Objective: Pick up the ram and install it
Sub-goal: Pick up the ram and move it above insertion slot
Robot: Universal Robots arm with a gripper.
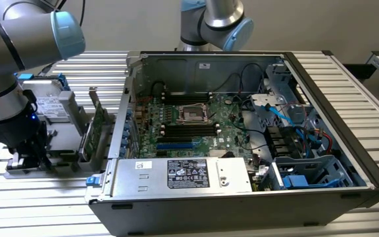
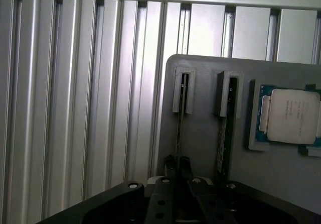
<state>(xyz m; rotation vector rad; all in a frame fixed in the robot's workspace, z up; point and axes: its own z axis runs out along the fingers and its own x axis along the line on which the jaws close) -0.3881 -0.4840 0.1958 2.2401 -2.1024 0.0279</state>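
Observation:
The ram (image 2: 179, 133) stands on edge in a slot of the grey holder (image 2: 200, 108), seen from above as a thin line. My gripper (image 2: 178, 166) is down over it, and its two dark fingertips (image 2: 170, 164) press close on either side of the stick's middle, shut on it. A second stick (image 2: 224, 133) stands in the neighbouring slot. In the exterior view my gripper (image 1: 30, 159) is low over the holder (image 1: 61, 160) at the exterior view's left, beside the open computer case (image 1: 242, 123). The black memory slots (image 1: 188, 130) lie on the motherboard.
A silver processor chip (image 2: 291, 116) sits in the holder next to the sticks. A taller green expansion card (image 1: 97, 133) stands upright between the holder and the case wall. A hard drive (image 1: 51, 104) sits behind the holder. A second arm (image 1: 212, 22) rises behind the case.

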